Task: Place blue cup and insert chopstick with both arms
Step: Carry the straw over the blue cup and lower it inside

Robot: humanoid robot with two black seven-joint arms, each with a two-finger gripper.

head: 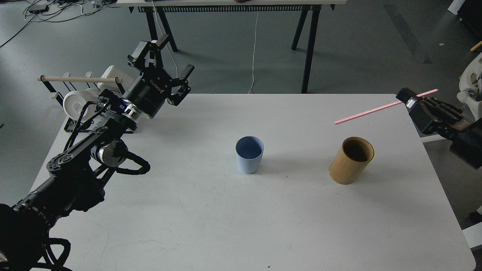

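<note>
The pale blue cup (249, 154) stands upright and empty near the middle of the white table (226, 218). My right gripper (408, 101) is shut on a pink chopstick (372, 110) and holds it in the air above the table's right side. The stick points left and slightly down, its free tip above and left of the tan cylinder. My left gripper (162, 62) is open and empty, raised above the table's far left corner, far from the cup.
A tan wooden cylinder (351, 160) stands upright right of the cup, its inside empty. A mug rack with a pale wooden rod (80, 79) and white mugs (75, 104) sits at the far left. Table legs (309, 49) stand beyond the far edge.
</note>
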